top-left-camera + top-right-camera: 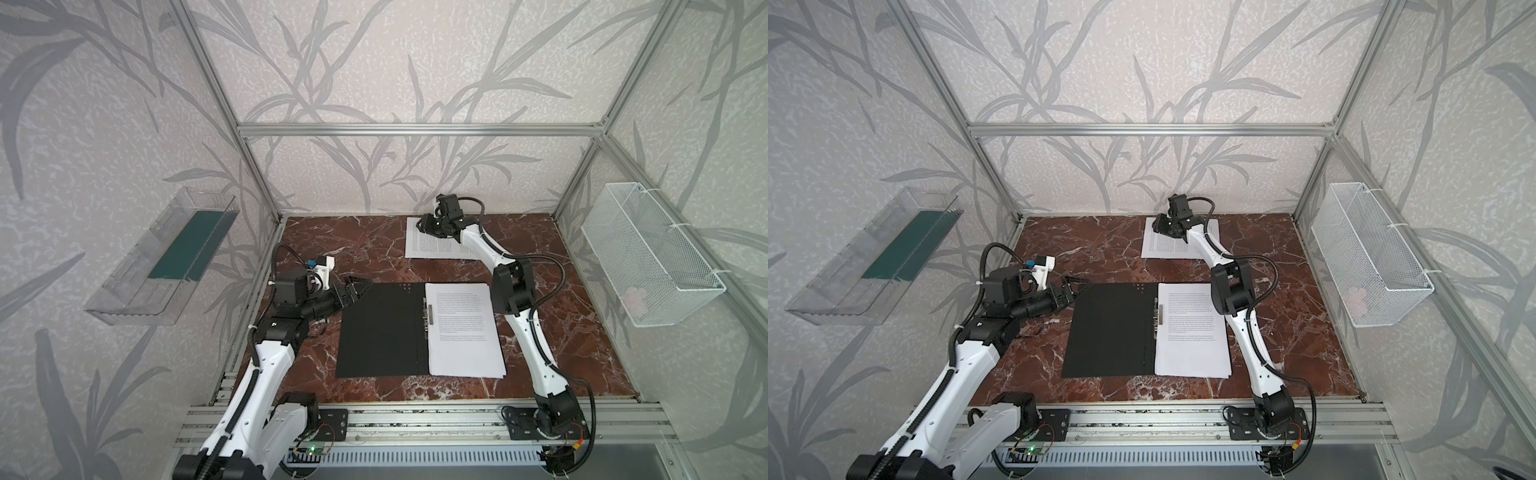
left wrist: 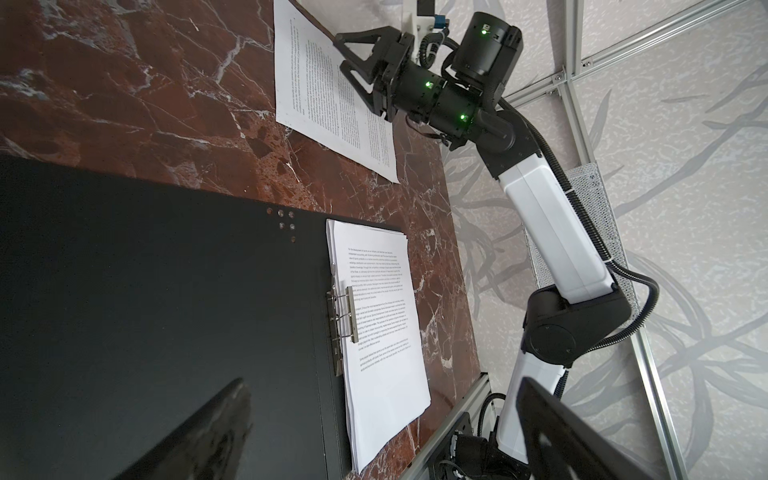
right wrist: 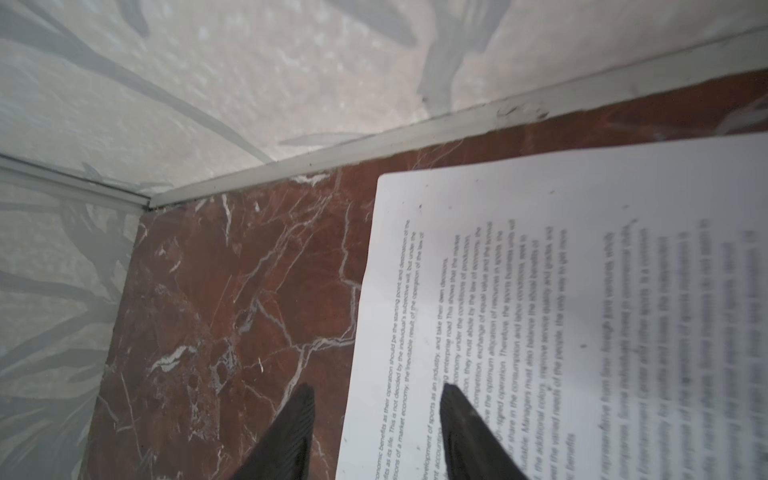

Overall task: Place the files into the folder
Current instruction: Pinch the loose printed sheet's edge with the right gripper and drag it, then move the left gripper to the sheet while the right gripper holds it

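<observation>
Marble surface (image 1: pixel 374 257) looks slick: the right gripper (image 3: pixel 376 390) has fingers released astride one edge of the far sheet (image 1: pixel 432 247), so we should pinch gently; left gripper (image 1: pixel 361 289) released too.

The folder (image 1: pixel 382 328) is black, files (image 1: pixel 465 332) white, table (image 1: pixel 361 253) red-brown, white-veined.

On the loose sheet (image 3: pixel 582 187), small black print, partly legible: "sports as an industry".

- My desk (image 1: pixel 357 249): polished red-brown marble look, white veins.
- The folder (image 1: pixel 382 332): matt black inside; shiny metal clip (image 1: pixel 429 318).
- The files (image 1: pixel 465 332): smooth white paper.
- The basket (image 1: pixel 648 257): white wire mesh.
</observation>
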